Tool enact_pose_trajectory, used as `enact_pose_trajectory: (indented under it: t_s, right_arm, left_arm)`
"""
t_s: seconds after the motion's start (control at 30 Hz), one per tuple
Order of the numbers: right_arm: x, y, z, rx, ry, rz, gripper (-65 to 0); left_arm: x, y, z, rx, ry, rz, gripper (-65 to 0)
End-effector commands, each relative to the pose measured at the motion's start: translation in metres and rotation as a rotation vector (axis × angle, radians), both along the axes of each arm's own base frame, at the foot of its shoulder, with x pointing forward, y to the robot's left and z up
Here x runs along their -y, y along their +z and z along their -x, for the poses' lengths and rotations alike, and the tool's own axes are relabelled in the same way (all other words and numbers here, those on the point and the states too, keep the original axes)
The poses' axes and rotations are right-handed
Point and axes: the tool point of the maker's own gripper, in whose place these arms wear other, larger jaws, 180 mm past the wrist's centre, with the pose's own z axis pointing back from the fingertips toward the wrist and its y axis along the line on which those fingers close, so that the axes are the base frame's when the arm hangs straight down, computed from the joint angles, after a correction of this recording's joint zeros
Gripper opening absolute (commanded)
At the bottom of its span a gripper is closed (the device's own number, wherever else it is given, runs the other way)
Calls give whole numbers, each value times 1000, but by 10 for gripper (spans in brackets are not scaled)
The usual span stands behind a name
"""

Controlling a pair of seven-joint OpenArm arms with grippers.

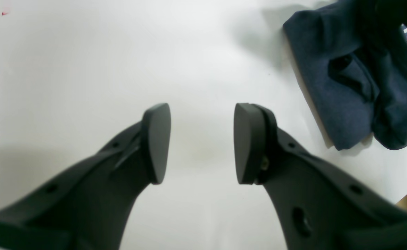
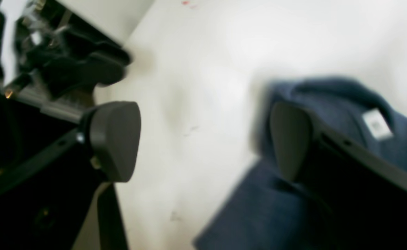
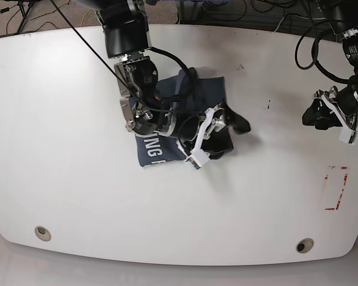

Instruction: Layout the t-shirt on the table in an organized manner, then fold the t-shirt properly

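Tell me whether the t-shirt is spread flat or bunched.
Bunched: the t-shirt lies crumpled in overlapping folds on the table.

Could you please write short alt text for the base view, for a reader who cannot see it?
A crumpled dark navy cotton t-shirt with white lettering lies mid-table on a glossy white tabletop. The right hand hangs open over the shirt, while the left hand is off to the side, apart from it.
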Motion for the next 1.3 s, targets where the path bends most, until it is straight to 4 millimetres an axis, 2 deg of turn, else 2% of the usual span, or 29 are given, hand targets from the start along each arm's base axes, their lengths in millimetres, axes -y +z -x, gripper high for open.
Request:
enact_pose_trajectory:
  t_s: [0.0, 0.07, 0.13, 0.3, 0.5, 0.63, 0.8, 1.1, 1.13, 1.27]
  right_arm:
    - [-10, 30, -3, 81, 20, -51, -84]
    - [-12, 38, 0, 110, 31, -54, -84]
    - [-10, 36, 5, 106, 39, -39, -84]
    - [18, 31, 5, 128, 20, 24, -84]
    - [54, 22, 4, 149, -23, 93, -84]
    - [83, 10, 6, 139, -63, 147, -84]
    - [102, -5, 14, 112, -75, 193, -84]
    - [100, -26, 47, 34, -58, 194, -84]
    - [96, -27, 50, 31, -52, 189, -84]
    - [60, -17, 72, 24, 9, 121, -84]
  left_arm:
    - [-4, 16, -8, 53, -6, -10, -369]
    - [-4, 16, -9, 56, -6, -10, -369]
    - [-4, 17, -10, 59, -5, -9, -369]
    - [-4, 16, -10, 56, -4, -13, -368]
    - [-9, 2, -6, 5, -4, -89, -367]
    - [-2, -6, -5, -25, -36, -116, -367]
    - [5, -9, -5, -33, -57, -114, -367]
    - [10, -2, -16, -5, -70, -113, -367]
    - [11, -2, -16, -5, -72, -114, -367]
    - [11, -1, -17, -4, -74, -112, -367]
